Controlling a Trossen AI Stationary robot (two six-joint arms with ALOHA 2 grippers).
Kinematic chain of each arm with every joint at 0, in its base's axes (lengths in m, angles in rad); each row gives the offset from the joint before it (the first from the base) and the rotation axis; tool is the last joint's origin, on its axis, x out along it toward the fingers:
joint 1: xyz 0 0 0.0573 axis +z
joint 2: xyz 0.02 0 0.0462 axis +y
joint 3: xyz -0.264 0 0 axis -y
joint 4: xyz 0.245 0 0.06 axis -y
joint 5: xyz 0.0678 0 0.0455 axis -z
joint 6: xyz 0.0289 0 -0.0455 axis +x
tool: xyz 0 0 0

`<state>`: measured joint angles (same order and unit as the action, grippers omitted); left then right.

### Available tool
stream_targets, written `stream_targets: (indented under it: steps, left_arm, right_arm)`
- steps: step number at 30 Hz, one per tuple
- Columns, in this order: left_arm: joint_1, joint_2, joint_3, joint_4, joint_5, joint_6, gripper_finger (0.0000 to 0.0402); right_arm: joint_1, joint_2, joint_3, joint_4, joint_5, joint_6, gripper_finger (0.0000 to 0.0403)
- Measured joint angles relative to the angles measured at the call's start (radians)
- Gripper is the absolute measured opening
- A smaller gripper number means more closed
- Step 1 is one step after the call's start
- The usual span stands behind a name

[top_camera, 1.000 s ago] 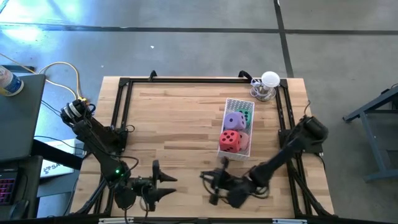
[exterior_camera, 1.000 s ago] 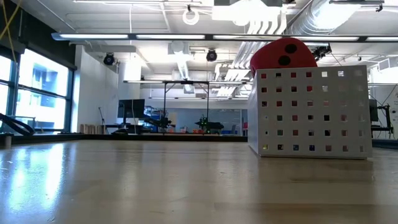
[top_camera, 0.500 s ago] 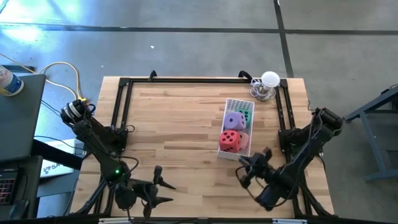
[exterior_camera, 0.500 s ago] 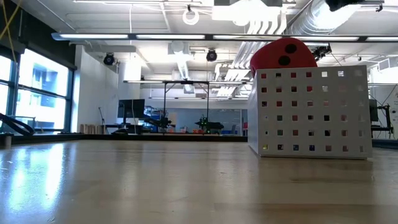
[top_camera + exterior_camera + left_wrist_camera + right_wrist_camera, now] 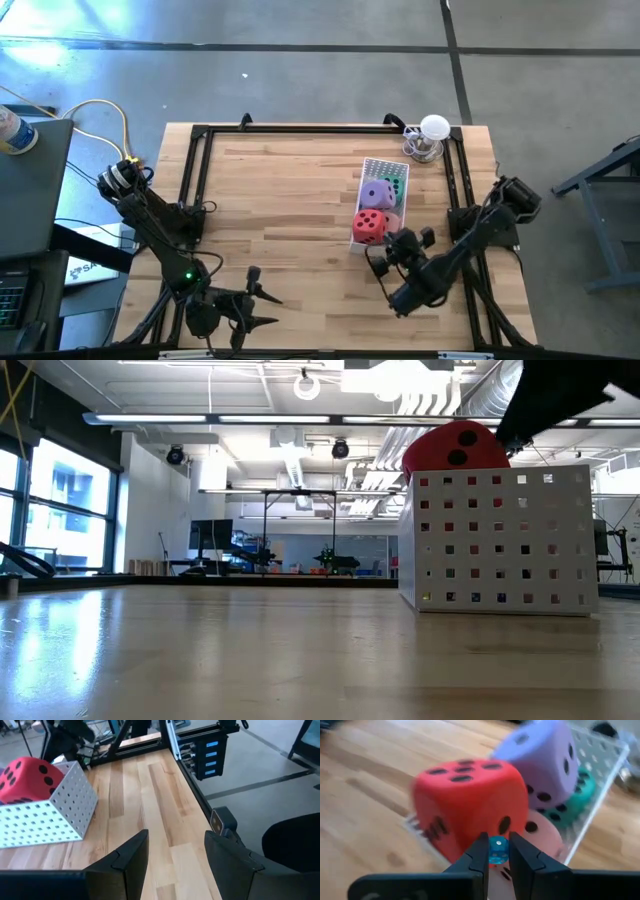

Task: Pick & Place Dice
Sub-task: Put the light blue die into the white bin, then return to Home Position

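A white perforated basket (image 5: pixel 380 165) stands right of the table's middle, holding the dice: red (image 5: pixel 371 226) nearest, purple (image 5: pixel 377 193), green (image 5: pixel 397 187) and pink (image 5: pixel 392 213). The red die (image 5: pixel 455 448) rises above the basket's rim. My right gripper (image 5: pixel 376 257) hovers just near of the basket, shut on a tiny blue die (image 5: pixel 497 851) in front of the red die (image 5: pixel 470 800). At the table's near left my left gripper (image 5: pixel 262 303) stands open and empty, its fingers (image 5: pixel 132 855) pointing toward the basket (image 5: pixel 45 815). My right gripper pinches the tiny blue die's two opposite sides (image 5: pixel 496 854) between its two fingertips (image 5: pixel 481 851). The fingers come slanting down from the table's near side toward the basket. The blue die is lifted clear of the table, close before the red die's near face.
A black frame (image 5: pixel 195 180) runs round the tabletop. A small lamp-like stand with a white globe (image 5: pixel 432 135) stands at the far right corner. Bare wood (image 5: pixel 280 210) lies left of the basket.
My right gripper has swung from the table's near middle toward the right and then toward the far edge, up to the basket's near end, turning its wrist as it went and staying shut. My left gripper has rolled in place.
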<state>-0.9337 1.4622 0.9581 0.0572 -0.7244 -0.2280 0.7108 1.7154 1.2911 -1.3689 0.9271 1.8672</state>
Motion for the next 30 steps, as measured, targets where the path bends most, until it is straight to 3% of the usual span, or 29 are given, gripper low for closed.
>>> stream_targets:
  steps: [4,9,23,30]
  left_arm:
    - [0.000,0.000,0.000,-0.017,0.000,-0.032,0.0185]
    - [0.000,0.000,0.000,-0.039,0.000,-0.035,0.0185]
    - [0.000,0.001,0.000,-0.059,-0.002,-0.035,0.0185]
    - [0.000,0.001,0.000,-0.059,-0.003,-0.027,0.0185]
  right_arm:
    - [-0.075,0.035,0.000,-0.003,-0.109,0.014,0.0036]
    - [-0.135,0.075,0.000,-0.008,-0.127,-0.017,0.0046]
    - [-0.163,0.081,0.000,-0.038,-0.171,-0.061,0.0184]
    - [-0.136,0.037,0.000,-0.060,-0.189,-0.062,0.0196]
